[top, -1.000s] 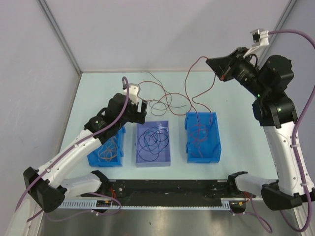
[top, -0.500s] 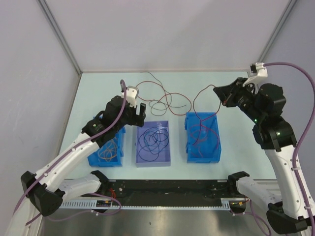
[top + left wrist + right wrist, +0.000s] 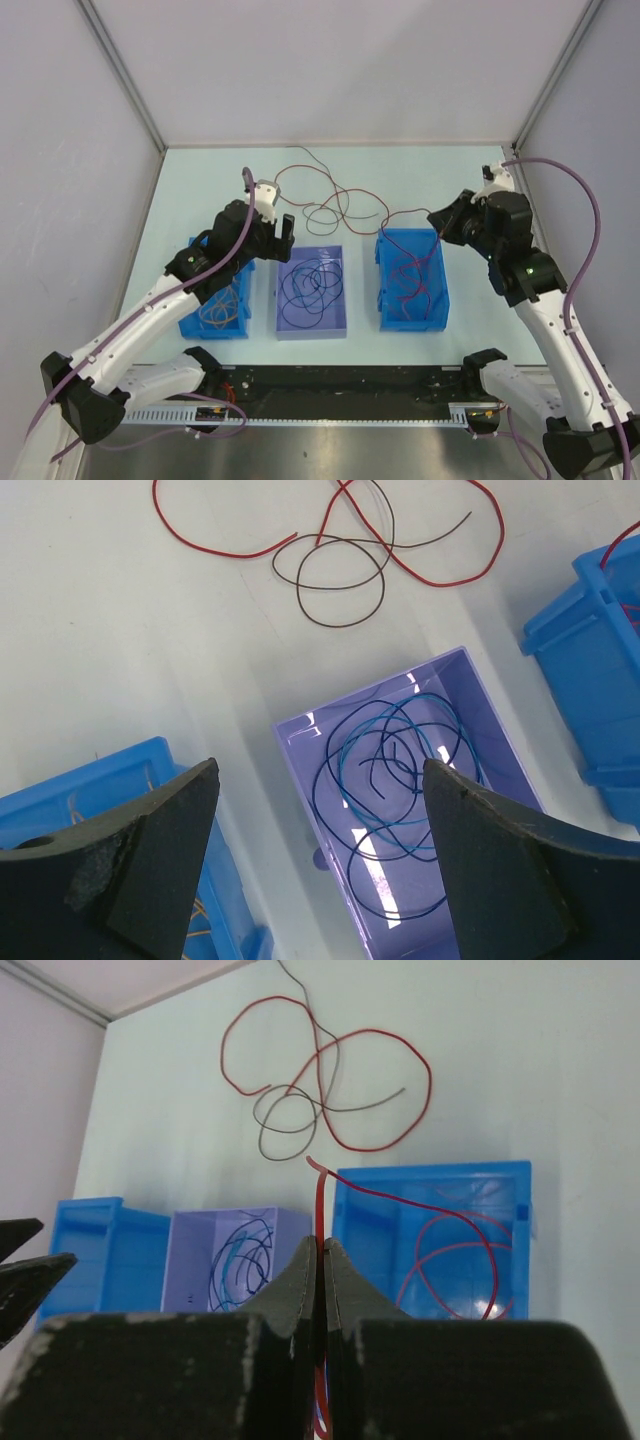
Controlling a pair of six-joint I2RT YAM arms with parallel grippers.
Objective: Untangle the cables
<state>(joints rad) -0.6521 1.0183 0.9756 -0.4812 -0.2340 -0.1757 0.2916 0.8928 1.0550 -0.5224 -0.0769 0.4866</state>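
A loose tangle of red and dark cables (image 3: pixel 330 203) lies on the table behind the bins; it also shows in the left wrist view (image 3: pixel 345 565) and the right wrist view (image 3: pixel 325 1090). My right gripper (image 3: pixel 440 223) (image 3: pixel 322 1247) is shut on a red cable (image 3: pixel 321 1200) that arcs down into the right blue bin (image 3: pixel 382 300), where red loops (image 3: pixel 408 275) lie. My left gripper (image 3: pixel 281 236) (image 3: pixel 318 780) is open and empty, above the gap between the left blue bin (image 3: pixel 190 326) and the purple bin (image 3: pixel 312 331).
Navy and blue cables (image 3: pixel 400 770) lie coiled in the purple bin. Orange-tan cables (image 3: pixel 215 310) lie in the left blue bin. The three bins stand in a row near the front. Grey walls close the table at the back and sides.
My right gripper came down from high at the back right to just over the right blue bin, carrying the red cable, which now droops into the bin. My left gripper shifted slightly.
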